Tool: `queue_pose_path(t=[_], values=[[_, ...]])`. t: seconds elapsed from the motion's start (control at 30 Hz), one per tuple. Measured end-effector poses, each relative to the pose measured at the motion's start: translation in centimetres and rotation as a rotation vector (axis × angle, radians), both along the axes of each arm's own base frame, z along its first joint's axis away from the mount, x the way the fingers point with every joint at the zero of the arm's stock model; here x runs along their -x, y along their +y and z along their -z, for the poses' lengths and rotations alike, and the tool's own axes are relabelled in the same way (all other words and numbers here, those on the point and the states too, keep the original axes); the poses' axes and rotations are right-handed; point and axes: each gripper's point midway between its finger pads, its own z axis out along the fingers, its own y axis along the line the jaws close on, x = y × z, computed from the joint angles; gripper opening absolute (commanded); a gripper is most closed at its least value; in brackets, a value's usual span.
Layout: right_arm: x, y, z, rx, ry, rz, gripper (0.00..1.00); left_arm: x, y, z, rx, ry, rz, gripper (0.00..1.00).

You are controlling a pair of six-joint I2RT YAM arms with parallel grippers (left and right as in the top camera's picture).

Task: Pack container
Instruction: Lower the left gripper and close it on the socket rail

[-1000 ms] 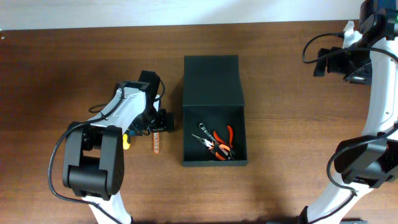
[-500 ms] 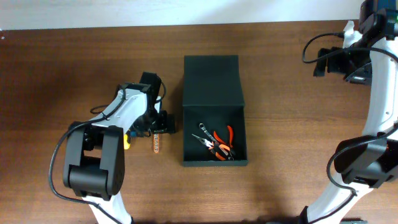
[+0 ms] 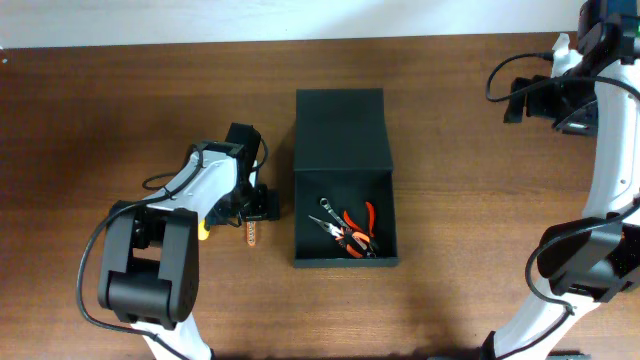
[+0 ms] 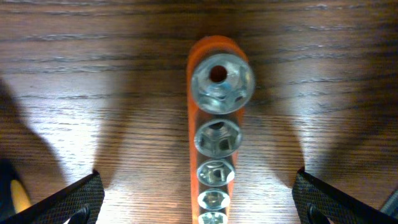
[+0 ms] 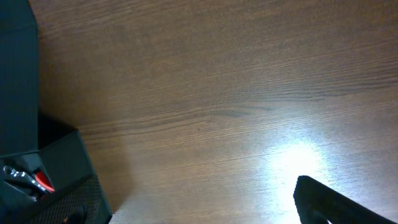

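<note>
- Container (image 3: 340, 115): matte black box, sitting mid-table, right of the left arm. Its long axis is running near to far; the flap lid is lying folded open at the far end, and the open compartment is facing up at the near end.
- Contents: orange-handled pliers (image 3: 358, 222) are lying in the compartment's near right part, touching a small steel wrench.
- Socket rail (image 4: 214, 155): orange strip carrying steel sockets in graded sizes. It is lying on the wood just left of the container, apart from it, with its long axis running parallel to the left wall.
- Left gripper (image 4: 200, 202): hovering low over the rail, with fingers (image 4: 78, 198) spread fully wide on either side, gripping nothing.
- Right gripper (image 3: 515, 100): parked at the far right, well apart from the container, with jaws standing wide and carrying nothing.
- Yellow item (image 3: 203, 228): showing partly from under the left arm, unidentified.
- Step in hand, as judged: picking up the socket rail for packing.
- Next move, as judged: lowering, closing across the rail's narrow width, then carrying it right over the container wall.
</note>
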Motion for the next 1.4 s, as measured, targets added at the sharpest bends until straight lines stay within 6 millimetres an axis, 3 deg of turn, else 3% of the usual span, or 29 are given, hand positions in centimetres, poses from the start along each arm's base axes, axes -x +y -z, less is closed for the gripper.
queue_pose_path(t=[1.4], values=[[0.00,0.01,0.00,0.000,0.000,0.000,0.99,-0.33,0.06,-0.05,-0.004,-0.022,-0.024,0.99]])
